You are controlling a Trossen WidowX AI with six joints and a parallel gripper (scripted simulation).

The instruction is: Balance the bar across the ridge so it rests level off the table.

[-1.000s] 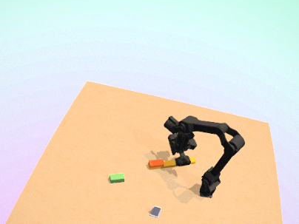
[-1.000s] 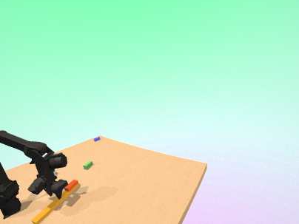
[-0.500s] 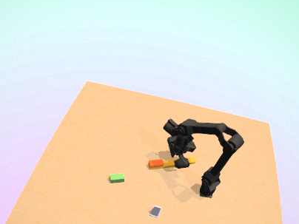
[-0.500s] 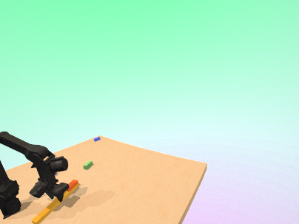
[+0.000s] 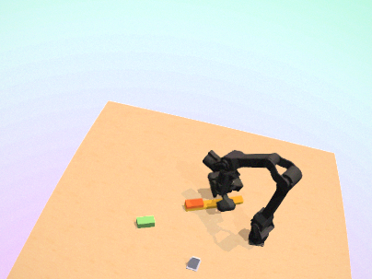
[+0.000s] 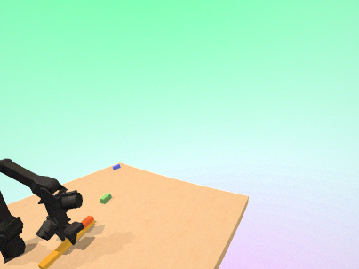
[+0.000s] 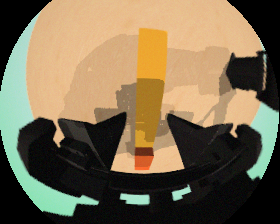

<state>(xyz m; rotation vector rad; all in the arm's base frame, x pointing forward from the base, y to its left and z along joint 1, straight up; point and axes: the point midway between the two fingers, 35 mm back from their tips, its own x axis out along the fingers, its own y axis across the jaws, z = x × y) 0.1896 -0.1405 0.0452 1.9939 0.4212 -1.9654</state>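
Note:
The bar (image 5: 208,205) (image 6: 51,257) (image 7: 151,55) is long and yellow with an orange-red end (image 5: 194,203) (image 6: 87,221) (image 7: 143,159). It lies flat on the table. My gripper (image 5: 224,201) (image 6: 62,234) (image 7: 146,115) is open and low over the bar, above its yellow part. One finger stands on each side of the bar, with a gap to each. A small green block (image 5: 145,221) (image 6: 105,198) lies apart from the bar, to its left in the top view. I cannot tell which object is the ridge.
A small grey-blue piece (image 5: 193,262) (image 6: 116,167) lies near the table's edge. The arm's base (image 5: 260,231) stands right of the bar. The tan table (image 5: 115,165) (image 6: 178,221) extends around them.

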